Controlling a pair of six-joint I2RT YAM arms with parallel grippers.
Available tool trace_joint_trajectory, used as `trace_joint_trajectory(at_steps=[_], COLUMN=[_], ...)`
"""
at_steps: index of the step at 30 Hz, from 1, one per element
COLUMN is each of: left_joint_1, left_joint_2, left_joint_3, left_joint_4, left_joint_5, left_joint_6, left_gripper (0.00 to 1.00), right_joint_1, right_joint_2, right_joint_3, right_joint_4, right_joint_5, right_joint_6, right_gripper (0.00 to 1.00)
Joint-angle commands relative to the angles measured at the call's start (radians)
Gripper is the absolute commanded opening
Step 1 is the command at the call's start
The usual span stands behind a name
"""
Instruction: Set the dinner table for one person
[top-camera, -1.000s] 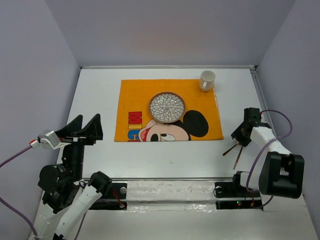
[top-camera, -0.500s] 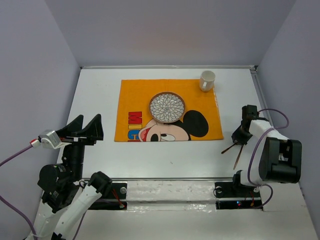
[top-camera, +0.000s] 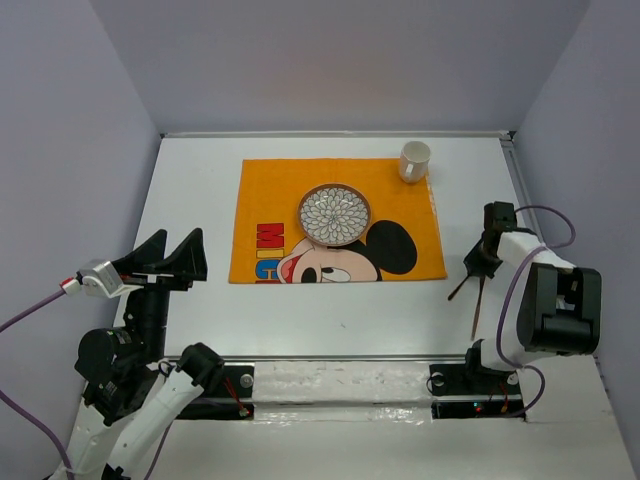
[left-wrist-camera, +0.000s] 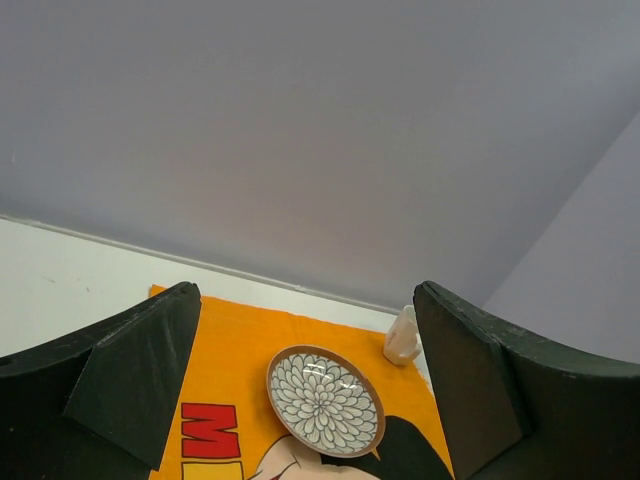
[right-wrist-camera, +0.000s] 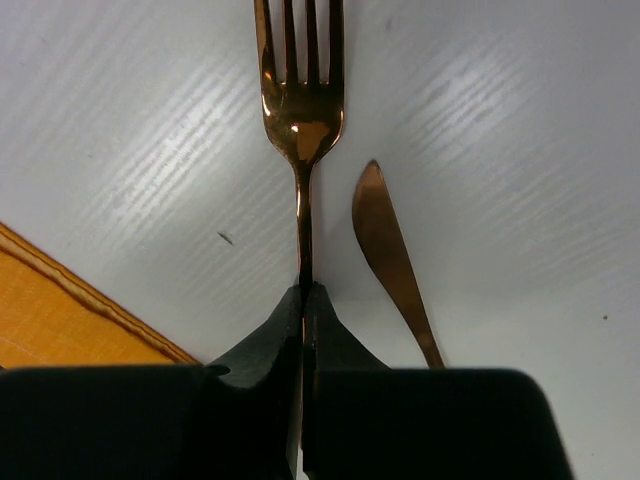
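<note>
Copper fork (right-wrist-camera: 300, 120) pinched by right claw (right-wrist-camera: 303, 300) beside mat (right-wrist-camera: 60, 320) edge; knife (right-wrist-camera: 388, 250) alongside

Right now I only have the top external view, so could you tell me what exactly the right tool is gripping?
Observer: The right tool is shut on the thin handle of a copper fork. Its tines point away from the wrist camera.
Operator: Thank you. Is the second dark piece caught in the grip as well?
Observer: No. That is a copper knife, and it lies free on the dinner table. It is beside the fork and apart from its handle.
</note>
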Motion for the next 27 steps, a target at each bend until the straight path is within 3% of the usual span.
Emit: trace_joint_trajectory(at_steps=[1, 7, 11, 15, 22, 27], left_joint_1=[-0.004, -0.004, -0.002, 0.003, 0.030, 0.053], left_joint_2=[-0.005, 0.004, 0.028, 0.048, 0.079, 0.119], left_joint_3=[0.000, -0.003, -0.003, -0.004, -0.006, -0.007], left_joint_4=[0.061, 0.064, 0.064, 0.067, 0.073, 0.080], left_joint_5=[-0.008, -0.010, -0.015, -0.010, -0.001, 0.019], left_joint_6=[0.021, 0.024, 0.025, 0.027, 0.027, 0.027], left_gripper=[0.99, 0.99, 0.99, 0.99, 0.99, 0.99], right_joint_1=[-0.005, -0.005, 0.127, 0.297, 0.685, 0.825], right_joint_2=[-0.041, -0.191, -0.237, -0.220, -0.004, 0.244], right_joint_3=[0.052, 0.073, 0.146, 0.226, 0.445, 0.671], right_joint_4=[0.143, 0.213, 0.181, 0.169, 0.244, 0.293], right_joint_5=[0.061, 0.021, 0.098, 0.080, 0.077, 0.051], right_joint_6=[-0.063, -0.108, -0.131, -0.082, -0.019, -0.022], right_gripper=[0.00, 0.00, 0.00, 0.00, 0.00, 0.00])
